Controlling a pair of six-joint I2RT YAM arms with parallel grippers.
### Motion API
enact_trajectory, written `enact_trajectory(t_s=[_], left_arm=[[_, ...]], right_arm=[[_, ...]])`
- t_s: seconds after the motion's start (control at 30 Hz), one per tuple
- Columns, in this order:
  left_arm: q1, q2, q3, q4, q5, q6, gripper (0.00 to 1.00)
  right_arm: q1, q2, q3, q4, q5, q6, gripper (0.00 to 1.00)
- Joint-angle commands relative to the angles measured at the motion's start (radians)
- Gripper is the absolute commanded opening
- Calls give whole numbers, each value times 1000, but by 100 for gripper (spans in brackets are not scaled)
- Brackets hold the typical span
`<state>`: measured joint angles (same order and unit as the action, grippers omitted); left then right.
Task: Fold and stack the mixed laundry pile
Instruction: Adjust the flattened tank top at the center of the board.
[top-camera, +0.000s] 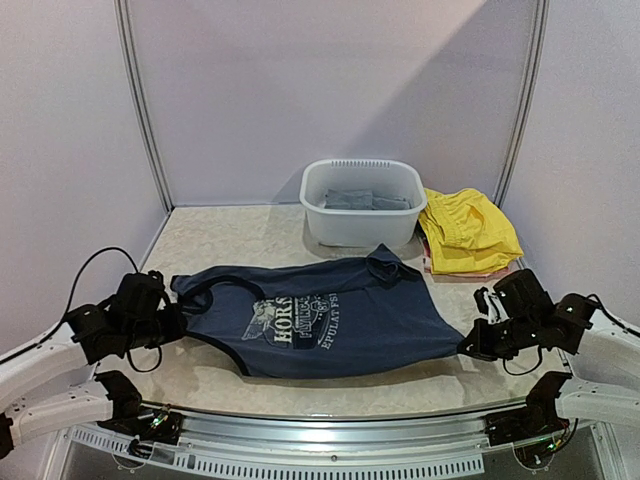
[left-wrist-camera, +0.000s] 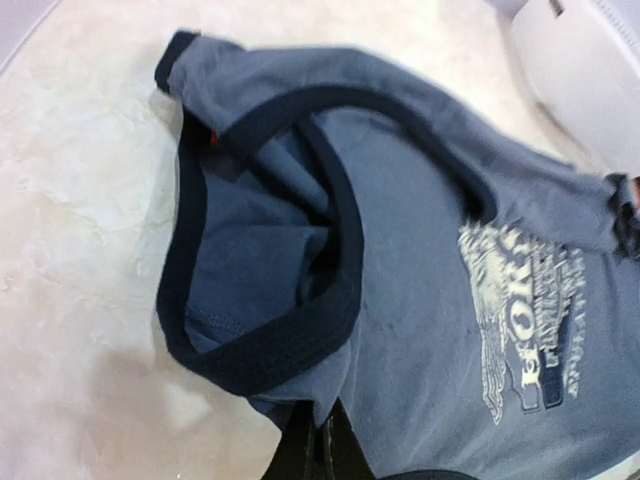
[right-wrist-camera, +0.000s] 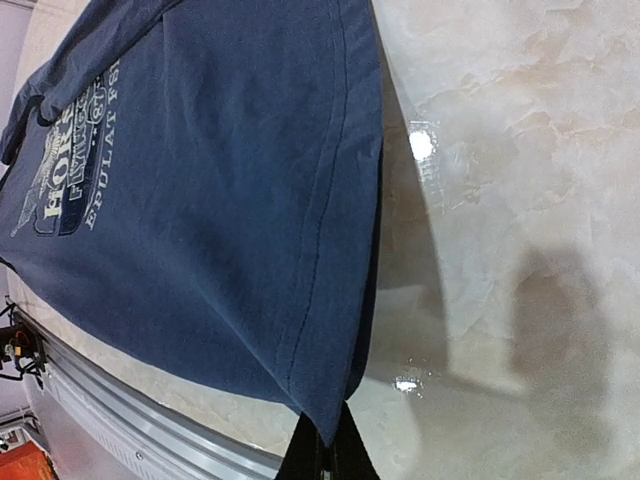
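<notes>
The navy tank top (top-camera: 320, 315) with a white chest print lies spread across the table, stretched between my two grippers. My left gripper (top-camera: 178, 325) is shut on the shoulder end, and in the left wrist view the fingers (left-wrist-camera: 325, 445) pinch fabric just below the dark armhole binding (left-wrist-camera: 270, 350). At the hem end, my right gripper (top-camera: 465, 345) is shut on the near corner (right-wrist-camera: 335, 420), lifting it slightly off the table. Yellow clothes (top-camera: 468, 232) lie at the back right with a reddish edge (top-camera: 470, 272) showing beneath. A grey garment (top-camera: 365, 199) sits folded inside the basin.
The white plastic basin (top-camera: 360, 228) stands behind the tank top at centre back, also visible in the left wrist view as the basin (left-wrist-camera: 590, 70). The table's metal front edge (top-camera: 320, 415) runs just below the shirt. Frame posts and walls enclose the sides.
</notes>
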<state>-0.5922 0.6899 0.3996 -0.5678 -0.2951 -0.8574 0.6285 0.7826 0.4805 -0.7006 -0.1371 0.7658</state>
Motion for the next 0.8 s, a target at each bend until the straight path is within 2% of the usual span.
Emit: enact_trajectory(t_s=[0.0, 0.3, 0.43, 0.57, 0.6, 0.67, 0.7, 0.73, 0.77], left_arm=[[6, -158, 36, -194, 10, -46, 0], [0, -353, 48, -275, 48, -104, 0], [-4, -431, 60, -286, 74, -123, 0], [-6, -436, 62, -286, 131, -129, 1], [-7, -439, 59, -282, 143, -129, 3], [-8, -454, 55, -269, 157, -127, 13], [-8, -462, 54, -263, 159, -123, 24], [-8, -469, 55, -255, 159, -118, 28], [-8, -473, 59, -249, 157, -114, 35]], right_arm=[[7, -51, 40, -125, -9, 1, 0], [7, -222, 101, -353, -10, 53, 0], [7, -300, 96, -402, -55, 93, 0], [7, -355, 101, -423, -124, 121, 1], [7, -363, 111, -432, -130, 124, 6], [7, -376, 143, -455, -116, 124, 32], [7, -381, 162, -463, -102, 124, 43], [7, -384, 187, -461, -85, 124, 59], [6, -386, 204, -454, -68, 124, 67]])
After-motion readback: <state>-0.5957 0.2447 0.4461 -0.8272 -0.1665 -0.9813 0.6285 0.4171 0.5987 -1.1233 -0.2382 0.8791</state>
